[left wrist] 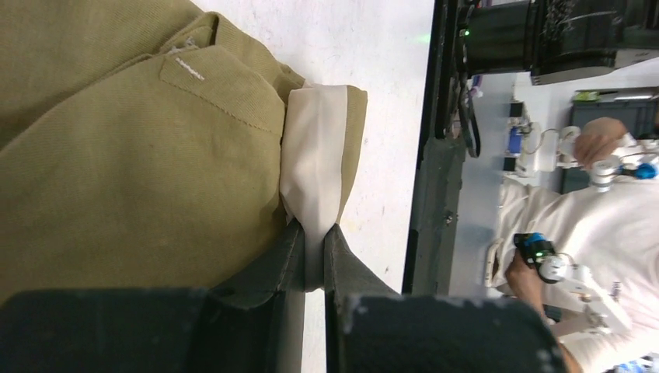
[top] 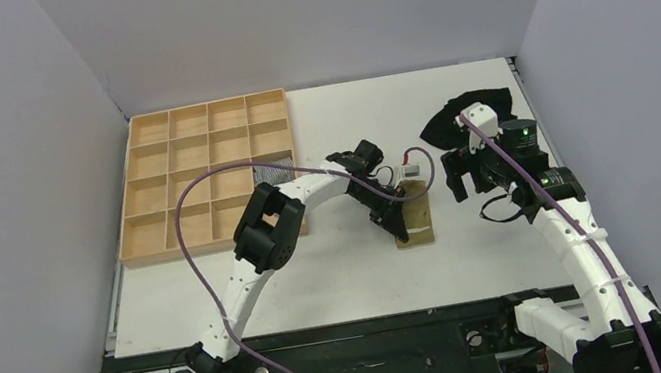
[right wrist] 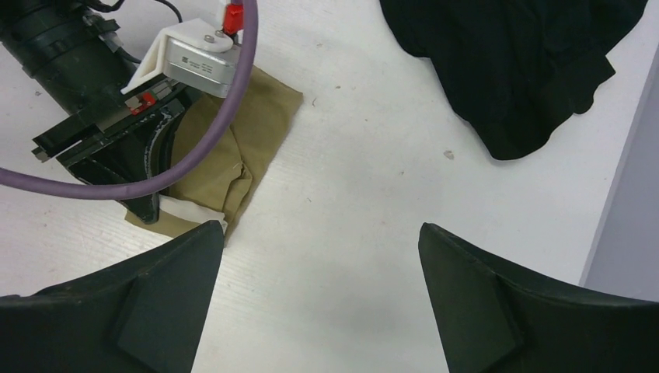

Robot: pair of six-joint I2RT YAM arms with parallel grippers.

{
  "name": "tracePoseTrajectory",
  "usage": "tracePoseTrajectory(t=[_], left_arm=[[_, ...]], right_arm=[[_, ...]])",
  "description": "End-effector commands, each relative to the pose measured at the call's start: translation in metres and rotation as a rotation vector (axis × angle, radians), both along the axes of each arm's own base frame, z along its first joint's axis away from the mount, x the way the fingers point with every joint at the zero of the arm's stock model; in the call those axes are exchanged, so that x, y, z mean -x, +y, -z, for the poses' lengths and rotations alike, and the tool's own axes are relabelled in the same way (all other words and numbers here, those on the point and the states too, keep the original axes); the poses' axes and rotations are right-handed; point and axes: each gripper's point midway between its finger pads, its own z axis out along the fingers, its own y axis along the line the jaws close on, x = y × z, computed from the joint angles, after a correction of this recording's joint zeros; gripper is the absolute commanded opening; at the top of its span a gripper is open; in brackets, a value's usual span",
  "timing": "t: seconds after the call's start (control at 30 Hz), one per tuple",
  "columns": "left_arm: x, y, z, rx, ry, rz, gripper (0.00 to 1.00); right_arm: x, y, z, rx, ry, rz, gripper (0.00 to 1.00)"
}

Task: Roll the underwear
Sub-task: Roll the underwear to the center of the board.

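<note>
Left claw (left wrist: 312,233) is pinching the cream-white panel (left wrist: 315,171) at the edge of the soft olive-khaki fabric underwear (left wrist: 140,155). Its jaws are nearly together, with only that fold between them. Well off to this claw's left, a pale wooden compartment tray (top: 207,104) is sitting on the white table (top: 322,279), and a small grey striped cloth roll (top: 271,171) is lying in one of its right-hand compartments. The underwear is lying partly folded on the table, under and ahead of the left claw, between the two claws. Right claw (right wrist: 319,233) is hovering just right of the underwear with its jaws spread wide, gripping nothing; only table is showing between its fingers. A crumpled black fabric garment (right wrist: 513,62) is lying beyond the right claw, apart from the underwear.
</note>
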Motion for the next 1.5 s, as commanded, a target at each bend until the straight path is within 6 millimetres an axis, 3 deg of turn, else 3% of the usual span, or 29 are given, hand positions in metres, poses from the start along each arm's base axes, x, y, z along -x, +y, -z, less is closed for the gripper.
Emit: tracePoseTrajectory(t=[0.0, 0.2, 0.63, 0.83, 1.13, 1.47], left_arm=[[0.004, 0.010, 0.034, -0.130, 0.096, -0.030, 0.00], [0.003, 0.009, 0.038, -0.139, 0.188, -0.047, 0.00], [-0.009, 0.007, 0.035, -0.159, 0.322, -0.124, 0.00], [-0.009, 0.005, 0.035, -0.168, 0.340, -0.133, 0.00], [-0.007, 0.006, 0.036, -0.176, 0.354, -0.134, 0.00], [-0.005, 0.007, 0.038, -0.178, 0.363, -0.127, 0.00]], right_arm=[[0.001, 0.008, -0.005, -0.047, -0.023, -0.017, 0.92], [0.011, 0.012, 0.017, 0.089, -0.010, -0.164, 0.90], [0.037, 0.061, 0.099, 0.400, 0.156, -0.576, 0.80], [0.043, 0.077, 0.125, 0.503, 0.204, -0.705, 0.76], [0.039, 0.085, 0.152, 0.559, 0.280, -0.796, 0.67], [0.030, 0.094, 0.161, 0.586, 0.281, -0.828, 0.61]])
